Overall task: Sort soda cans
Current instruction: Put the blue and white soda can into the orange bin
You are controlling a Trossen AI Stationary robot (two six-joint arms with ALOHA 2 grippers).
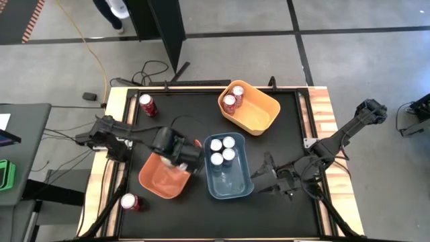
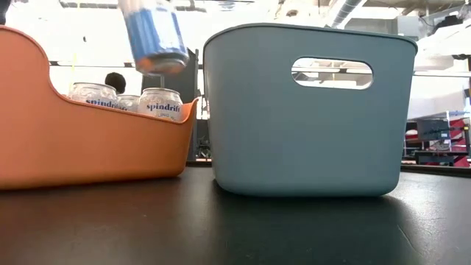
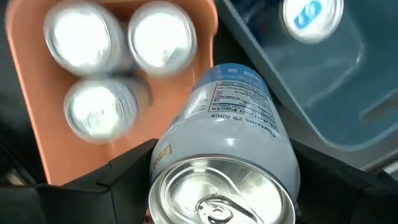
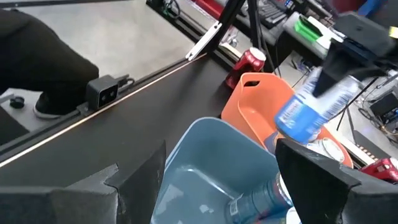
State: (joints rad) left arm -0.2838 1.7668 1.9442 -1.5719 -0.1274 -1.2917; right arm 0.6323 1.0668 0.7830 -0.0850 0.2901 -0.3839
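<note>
Nearest, by the left corner of the table (image 1: 295, 215): a near red can (image 1: 129, 202) standing alone, silver top up, not yet sorted.

A bit farther in, on the right: the right gripper (image 1: 261, 176), fingers spread wide and holding nothing, parked just beside the near right corner of the blue bin (image 1: 236, 189). Likely waiting there, out of the way.

On the near left: the orange bin (image 1: 156, 187), with three pale cans (image 3: 99, 68) packed close inside, silver tops up.

Just past that: the left gripper (image 1: 180, 160), clamped on the held can (image 3: 227, 143). Lifted up in the air, above the spot where the orange bin meets the blue bin. Tipped a little, not straight up. Pale blue and white body, shiny silver top with the tab unopened, small print down the side. Probably held high to clear the bin walls before going down into one of them.

Inside the blue bin, at its far end: four cans (image 1: 222, 150) in a tight bunch, so like stays with like.

Farther back: the yellow bin (image 1: 265, 114) holding two red cans (image 1: 234, 97).

Farthest, at the left: a far red can (image 1: 146, 105) alone, waiting for its turn.
</note>
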